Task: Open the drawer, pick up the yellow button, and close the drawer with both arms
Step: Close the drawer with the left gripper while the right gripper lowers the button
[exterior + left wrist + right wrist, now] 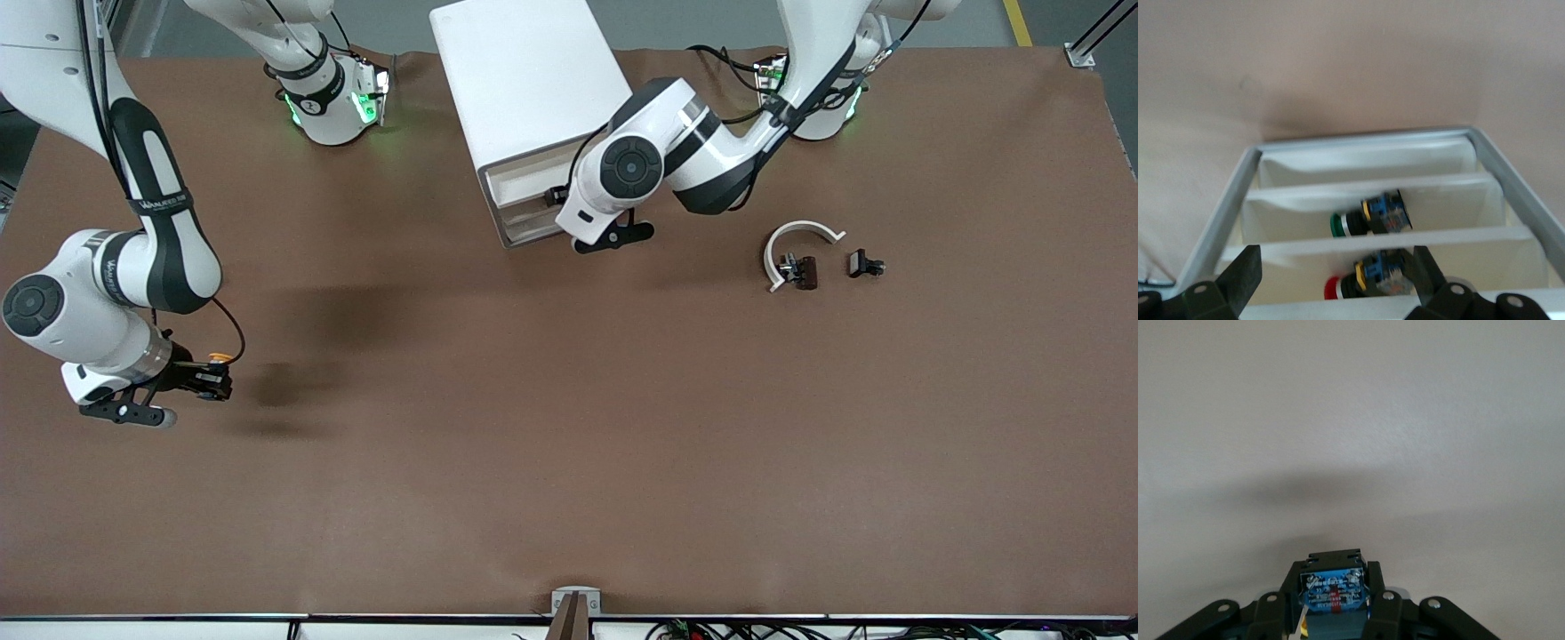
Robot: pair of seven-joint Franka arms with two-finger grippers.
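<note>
— Button [1333, 591], where is it seen?
— It is clamped between the closed fingers of the right gripper [209, 380], which is held up over bare table toward the right arm's end. From the right wrist view, a blue printed face on a black boxy body is shown between the black fingers [1383, 611]; from the front view, a small orange-yellow cap is seen at the gripper's tip.

— And the left gripper [1331, 273]?
— Its fingers are spread wide and nothing is gripped. It is held just over the open drawer [524, 209] of the white cabinet [532, 82].

— What is made out below that gripper?
— A pale tray with a smooth grey frame is seen, split by thin white cross walls into compartments. A green-capped button [1371, 217] with a blue and black body is lying on its side in one compartment, and a red-capped button [1365, 279] in the next one, nearest the fingers.

— What else is lying about?
— A matte brown table cover [569, 444] is spread flat. A white curved piece [794, 238] is set out toward the left arm's end, with a dark clip [800, 270] touching it inside the curve and another small black clip [864, 264] just beside it. Neither gripper is blocked by them.
</note>
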